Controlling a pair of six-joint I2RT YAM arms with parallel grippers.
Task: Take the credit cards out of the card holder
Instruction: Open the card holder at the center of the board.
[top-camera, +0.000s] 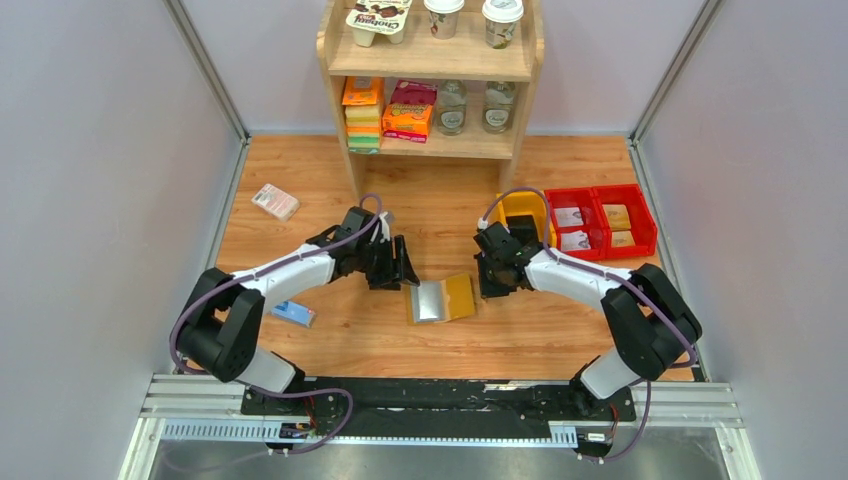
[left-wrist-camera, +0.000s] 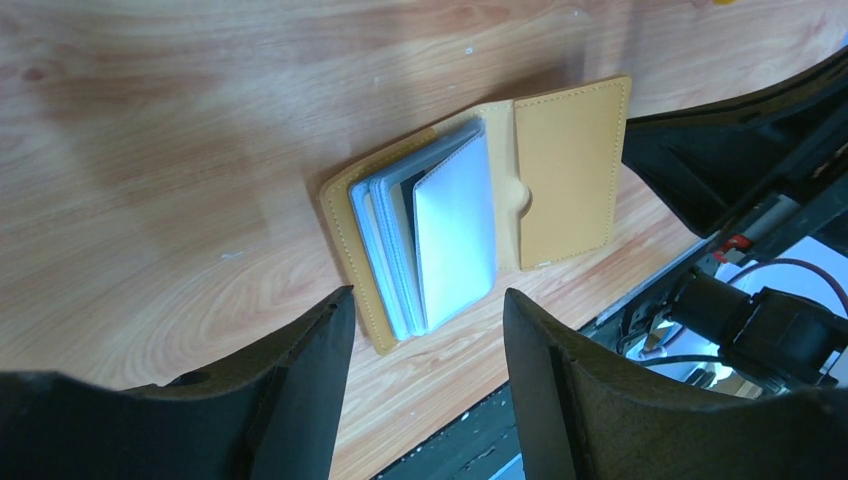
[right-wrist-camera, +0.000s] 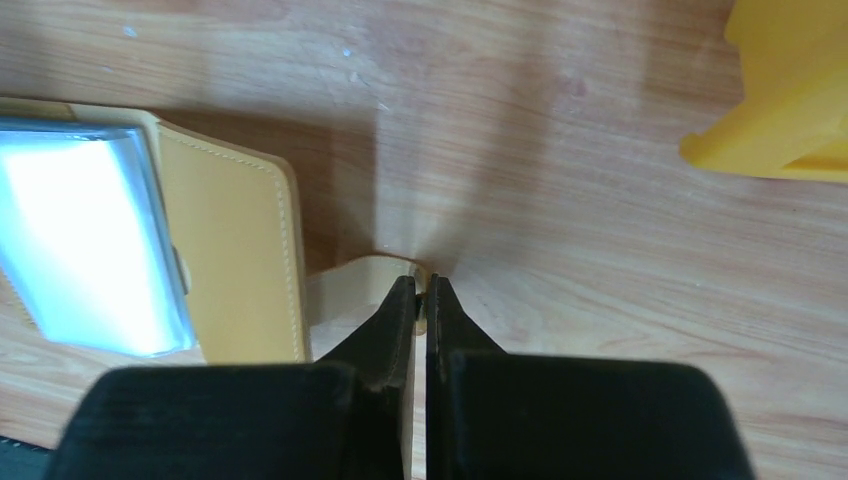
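The tan card holder (top-camera: 443, 298) lies open on the wooden table between my two grippers. In the left wrist view it (left-wrist-camera: 565, 170) shows its flap spread to the right and a stack of grey-blue clear sleeves (left-wrist-camera: 450, 240) fanned up on the left half. My left gripper (top-camera: 404, 272) is open and empty, hovering just left of the holder; its jaws (left-wrist-camera: 428, 295) stand wide apart over the sleeves' near edge. My right gripper (top-camera: 490, 282) is shut on the holder's pale closing tab (right-wrist-camera: 350, 285), pinched at the fingertips (right-wrist-camera: 421, 290). No loose card shows.
A yellow bin (top-camera: 525, 212) and two red bins (top-camera: 600, 222) with packets stand behind the right gripper; the yellow bin's corner shows in the right wrist view (right-wrist-camera: 790, 90). A wooden shelf (top-camera: 430, 140) stands at the back. A pink-white packet (top-camera: 275, 201) and a blue bar (top-camera: 295, 313) lie at left.
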